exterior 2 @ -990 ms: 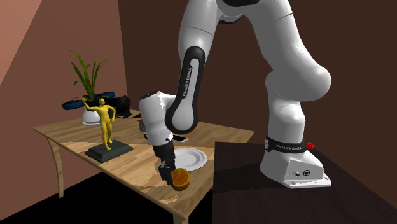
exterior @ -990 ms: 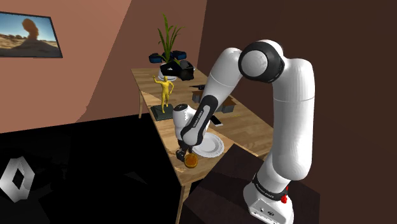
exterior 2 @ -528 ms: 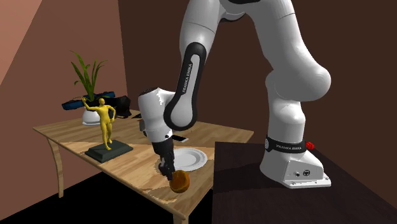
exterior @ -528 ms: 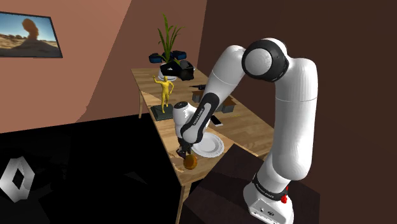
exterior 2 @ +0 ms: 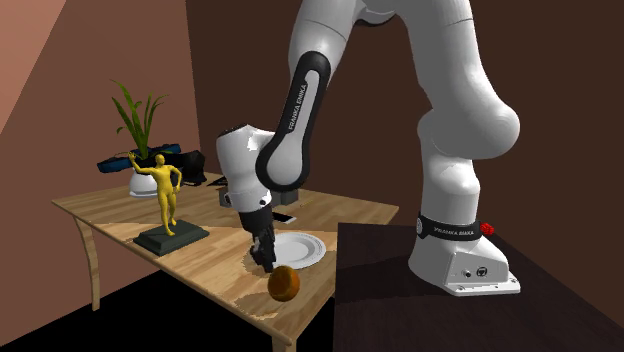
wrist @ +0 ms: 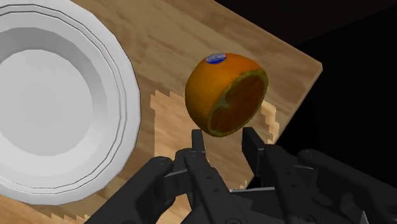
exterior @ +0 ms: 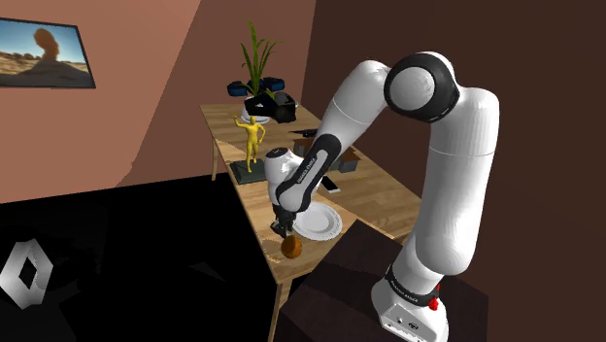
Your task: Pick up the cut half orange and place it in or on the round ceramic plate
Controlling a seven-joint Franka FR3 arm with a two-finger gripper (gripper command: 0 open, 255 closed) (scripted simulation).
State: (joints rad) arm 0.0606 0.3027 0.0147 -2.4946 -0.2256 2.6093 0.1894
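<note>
The cut half orange (wrist: pixel 226 94) lies tipped on the wooden table (exterior 2: pixel 210 262) near its front corner, with its cut face turned toward my gripper (wrist: pixel 224 137). The two black fingers stand apart just short of the fruit and do not clasp it, so the gripper is open. In the second exterior view the gripper (exterior 2: pixel 266 264) hangs a little above and beside the orange (exterior 2: pixel 283 284). In the shoulder view the gripper (exterior: pixel 284 231) is above the orange (exterior: pixel 290 248). The round white plate (wrist: pixel 124 95) sits right beside the orange, further in on the table (exterior 2: pixel 315 250) (exterior: pixel 335 228).
A yellow figurine on a dark base (exterior 2: pixel 163 195) stands mid-table. A potted plant (exterior 2: pixel 138 120) and dark objects are at the far end. The table's front edge (wrist: pixel 299 70) runs close past the orange. The dark stand (exterior 2: pixel 420 300) adjoins the table.
The fingers closed in around the orange, which slipped out and rolled over so its peel faces the second exterior view. The gripper has risen slightly off it.
</note>
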